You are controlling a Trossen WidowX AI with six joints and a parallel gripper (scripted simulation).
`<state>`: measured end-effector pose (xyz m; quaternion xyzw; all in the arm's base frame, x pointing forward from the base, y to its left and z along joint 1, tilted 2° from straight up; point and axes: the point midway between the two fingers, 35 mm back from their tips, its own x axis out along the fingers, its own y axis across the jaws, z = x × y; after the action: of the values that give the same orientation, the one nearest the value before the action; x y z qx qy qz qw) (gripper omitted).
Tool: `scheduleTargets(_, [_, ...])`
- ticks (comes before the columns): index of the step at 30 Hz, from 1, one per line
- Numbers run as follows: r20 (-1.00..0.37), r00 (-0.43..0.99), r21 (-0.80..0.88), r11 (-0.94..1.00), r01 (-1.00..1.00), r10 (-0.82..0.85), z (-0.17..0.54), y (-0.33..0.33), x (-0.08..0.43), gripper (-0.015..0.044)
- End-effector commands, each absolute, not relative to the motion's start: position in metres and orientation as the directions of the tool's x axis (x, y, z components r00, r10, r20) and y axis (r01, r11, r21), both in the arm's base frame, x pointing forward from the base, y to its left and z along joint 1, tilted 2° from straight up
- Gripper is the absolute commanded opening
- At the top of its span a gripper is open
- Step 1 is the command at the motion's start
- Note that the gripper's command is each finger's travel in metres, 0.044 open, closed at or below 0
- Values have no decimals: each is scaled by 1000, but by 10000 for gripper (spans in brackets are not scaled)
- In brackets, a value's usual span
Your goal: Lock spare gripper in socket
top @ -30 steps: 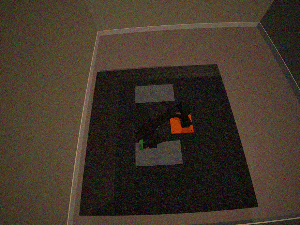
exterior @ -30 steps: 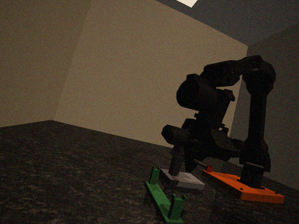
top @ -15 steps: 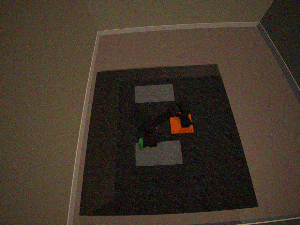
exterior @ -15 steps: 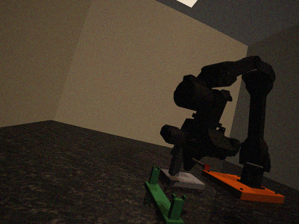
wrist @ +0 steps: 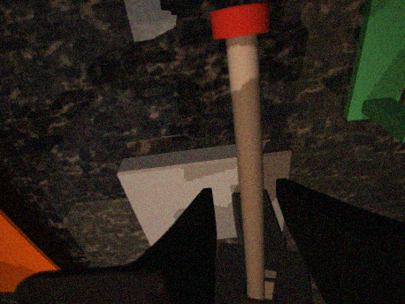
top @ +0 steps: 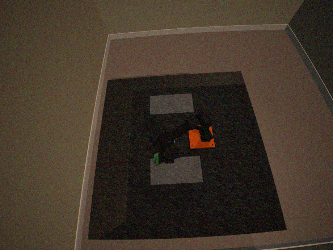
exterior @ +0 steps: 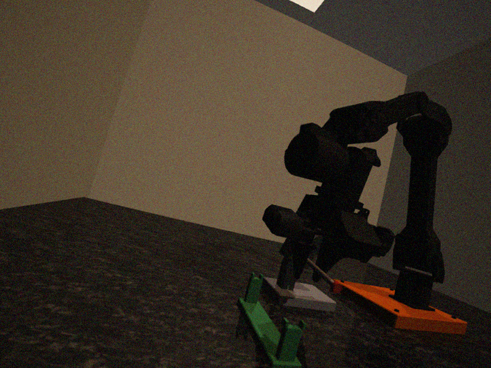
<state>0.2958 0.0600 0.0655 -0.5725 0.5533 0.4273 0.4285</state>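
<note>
The tan lock pin (wrist: 248, 110) (exterior: 321, 270) has a red head (wrist: 240, 21) (exterior: 337, 285). Its far end runs down toward the dark post (exterior: 287, 274) of the mount, whose pale plate (wrist: 150, 190) (exterior: 315, 294) lies flat; how deep it sits is hidden. My gripper (wrist: 244, 192) is partly open in the wrist view. The pin shaft lies between its fingers, with a gap on each side. The green cradle (exterior: 265, 325) (top: 156, 159) stands with nothing on it. Dark shapes overlap above the post, so I cannot tell the spare gripper from the arm or whether it is docked.
The arm's orange base (top: 201, 144) (exterior: 430, 324) (wrist: 13, 247) is right of the mount in the exterior view. Two pale patches (top: 172, 104) (top: 178, 172) lie on the dark mat (top: 228, 193). The green cradle is close to the mount, at the wrist view's right edge.
</note>
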Motion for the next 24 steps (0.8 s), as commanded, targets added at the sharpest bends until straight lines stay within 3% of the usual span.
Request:
scheduleTargets(1, [-963, 23, -19, -21, -1000, -267, 66, 60, 296, 200])
scheduleTargets(24, [-962, 18, -9, -34, -999, -274, 102, 90, 292, 200])
